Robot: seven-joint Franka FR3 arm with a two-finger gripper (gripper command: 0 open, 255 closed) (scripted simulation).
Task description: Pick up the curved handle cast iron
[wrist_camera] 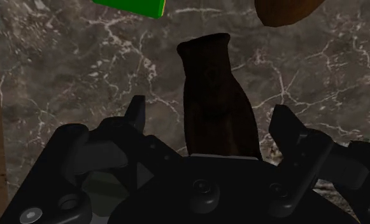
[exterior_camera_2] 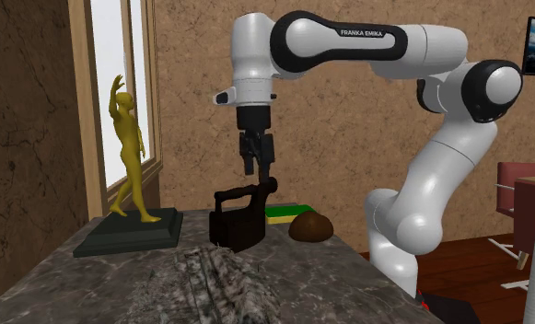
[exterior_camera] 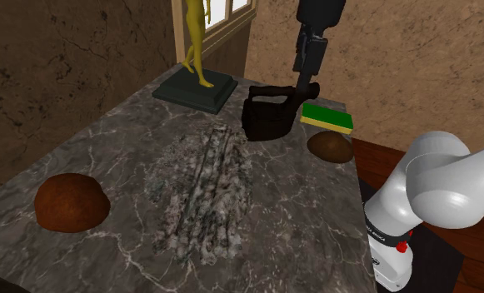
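Table [exterior_camera: 107, 158]: grey veined marble top, and everything stands straight on the stone.
Arm [exterior_camera_2: 348, 41]: white Franka, reaching over to the far side and pointing straight down.
Statue [exterior_camera: 196, 50]: yellow figure on a dark slab, far corner, by the window.
Iron [exterior_camera: 269, 116]: dark old-style flat iron, upright on its sole at the far side, just right of the statue's slab in the shoulder view.
Iron's handling: it looks like a solid, rigid block, so I judge it heavy, bottom-weighted and not fragile. It could well swing or slip in a loose pinch.
Where to take it: the curved handle [wrist_camera: 212, 95] arching over the top. A grip at mid-span, squarely across it, seems best for balance.
Near mound [exterior_camera: 71, 202]: brown rounded lump, near left in the shoulder view, well apart from the iron.
Far mound [exterior_camera: 330, 146]: smaller brown lump, right of the iron.
Sponge [exterior_camera: 327, 118]: green over yellow, just beside the iron on the right.
Gripper [exterior_camera_2: 263, 182]: down at the handle, right over the iron.
Fingers [wrist_camera: 137, 114]: spread, one each side of the handle, gaps showing, nothing pinched yet.
Containers: none on this table, so no contents to report.
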